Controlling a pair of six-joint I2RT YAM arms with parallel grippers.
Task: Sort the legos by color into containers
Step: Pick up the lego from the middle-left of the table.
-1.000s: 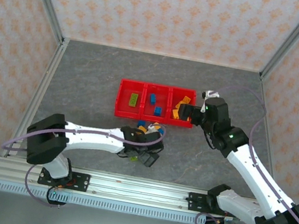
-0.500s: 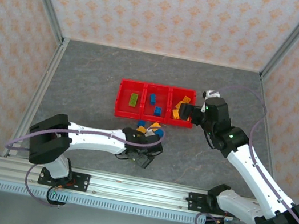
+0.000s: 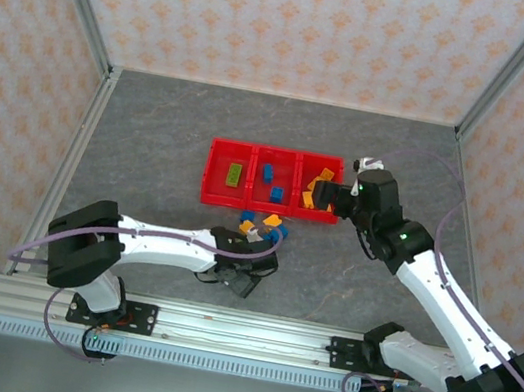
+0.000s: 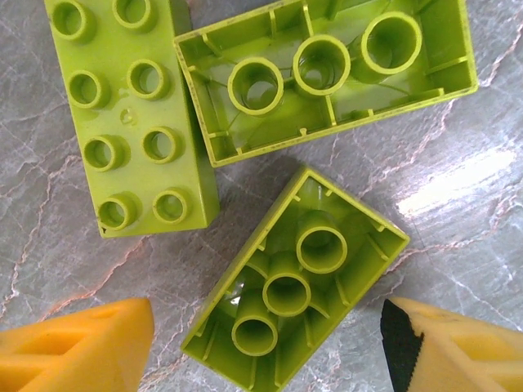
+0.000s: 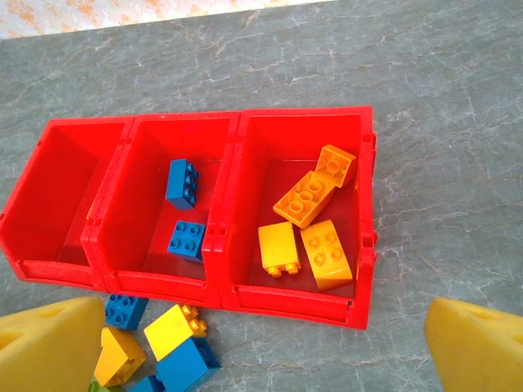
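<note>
Wedge-shaped yellow pads point(image 4: 73, 347) of the left gripper point(image 4: 265, 351) stand parted on either side of an upturned lime-green plastic brick point(image 4: 294, 286). A sliver of table shows at each side, so nothing is grasped. The brick's hollow underside shows three glossy tubes. Just beyond lie a longer upturned green brick point(image 4: 327, 73) and a studs-up green brick point(image 4: 131, 114), all on the grey, marble-veined tabletop point(image 4: 458, 163) near the middle of its near edge. The right gripper point(image 5: 261, 347) hangs with jaws spread wide and empty over the bright red plastic bins point(image 5: 294, 298) at mid-table. Four orange-yellow bricks point(image 5: 315, 196) are in the right bin, two blue bricks point(image 5: 181, 181) in the middle one and one small green brick point(image 3: 233, 175) in the left one. A loose heap of blue and yellow bricks point(image 5: 172, 339) lies against the bins' near wall. Since a second ago the left gripper point(image 3: 239, 278) has slid left and nearer the edge, while the right arm is unmoved. Bare tabletop stays free toward the far corners and both side edges.
</note>
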